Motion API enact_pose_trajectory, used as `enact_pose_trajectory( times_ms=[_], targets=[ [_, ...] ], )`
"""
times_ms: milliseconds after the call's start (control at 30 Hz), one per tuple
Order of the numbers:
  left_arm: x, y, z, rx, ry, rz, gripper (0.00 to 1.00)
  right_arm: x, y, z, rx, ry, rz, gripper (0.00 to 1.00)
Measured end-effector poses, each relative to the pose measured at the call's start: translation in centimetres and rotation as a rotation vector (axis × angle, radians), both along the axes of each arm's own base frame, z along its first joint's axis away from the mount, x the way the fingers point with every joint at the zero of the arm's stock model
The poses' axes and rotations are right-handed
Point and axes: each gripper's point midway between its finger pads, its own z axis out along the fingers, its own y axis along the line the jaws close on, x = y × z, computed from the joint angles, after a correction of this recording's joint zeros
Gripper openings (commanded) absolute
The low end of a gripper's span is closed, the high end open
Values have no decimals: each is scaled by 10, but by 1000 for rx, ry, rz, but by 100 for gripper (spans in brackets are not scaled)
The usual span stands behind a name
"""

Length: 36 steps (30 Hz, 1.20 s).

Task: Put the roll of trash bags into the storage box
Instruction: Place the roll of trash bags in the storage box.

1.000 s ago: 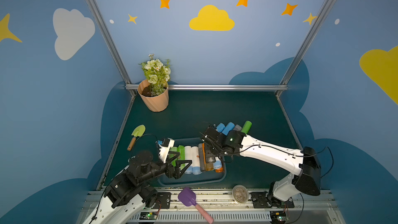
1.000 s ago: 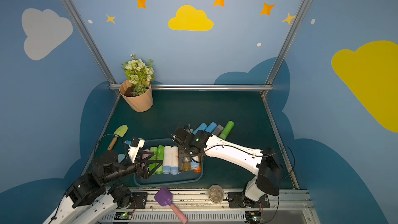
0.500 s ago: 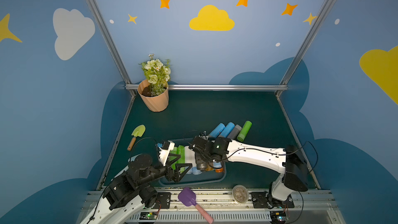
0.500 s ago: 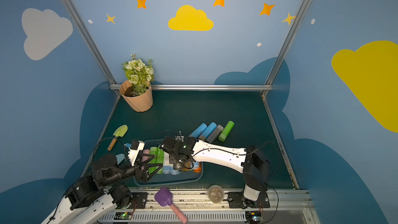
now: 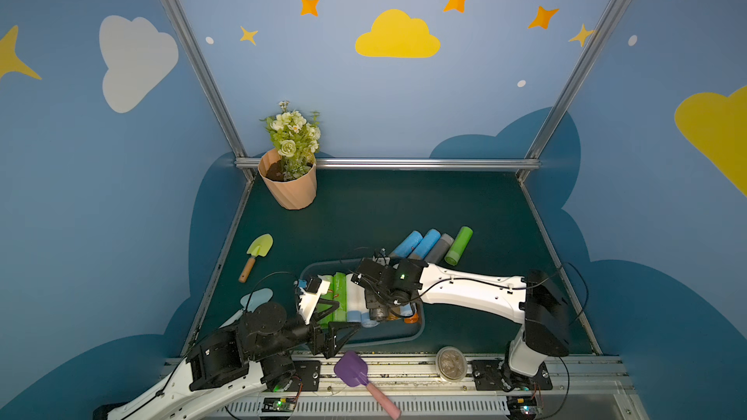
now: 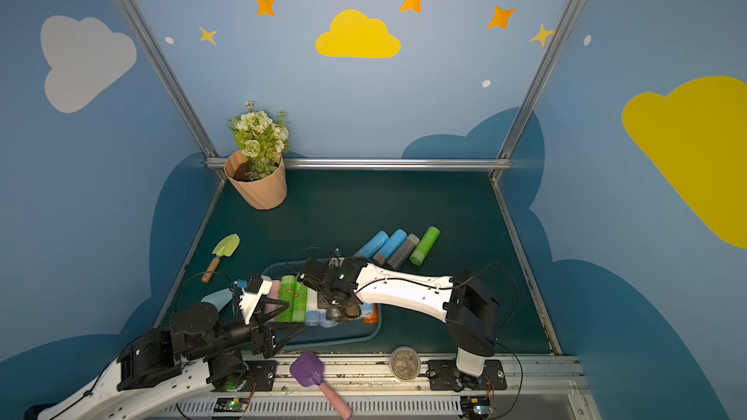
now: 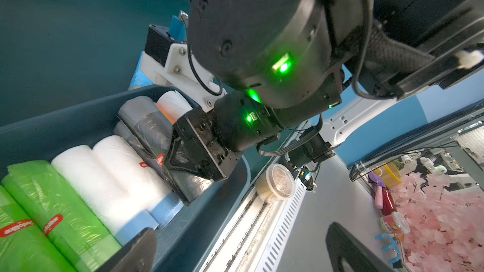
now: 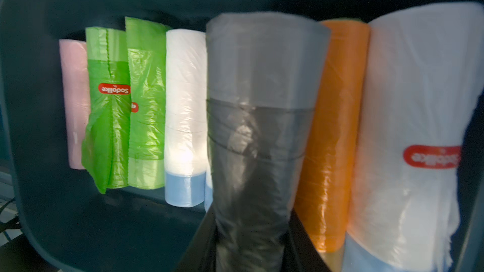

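The storage box [image 5: 388, 343] is a dark blue-grey bin near the table's front edge, seen in both top views [image 6: 347, 339]. Several rolls lie side by side in it: pink, two green, white with blue ends, orange. My right gripper [image 8: 246, 244] is shut on a grey roll of trash bags [image 8: 259, 126], low inside the box between a white roll and the orange one. In the left wrist view that roll [image 7: 149, 126] slants down among the others. My left gripper [image 5: 343, 323] hangs open and empty over the box's near left corner.
Two blue rolls, a grey one and a green one [image 5: 458, 245] lie on the mat behind the box. A peach flowerpot [image 5: 289, 185] stands at the back left, a green trowel [image 5: 256, 254] at the left. A purple scoop [image 5: 355, 369] and a clear lidded cup [image 5: 451, 362] rest on the front rail.
My right arm has swung left and toward the front, carrying the grey roll down into the box. The left arm has shifted a little toward the front.
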Motion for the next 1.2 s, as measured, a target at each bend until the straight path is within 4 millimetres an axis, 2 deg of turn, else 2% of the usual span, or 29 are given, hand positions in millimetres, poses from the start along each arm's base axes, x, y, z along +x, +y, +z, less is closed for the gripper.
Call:
enact_pose_trajectory(
  times_ms=[333, 1200],
  targets=[
    [3, 5, -1, 10, 14, 39, 100, 0, 2, -12, -27, 10, 1, 31],
    [-2, -2, -7, 36, 38, 4, 100, 0, 4, -15, -36, 20, 3, 38]
  ],
)
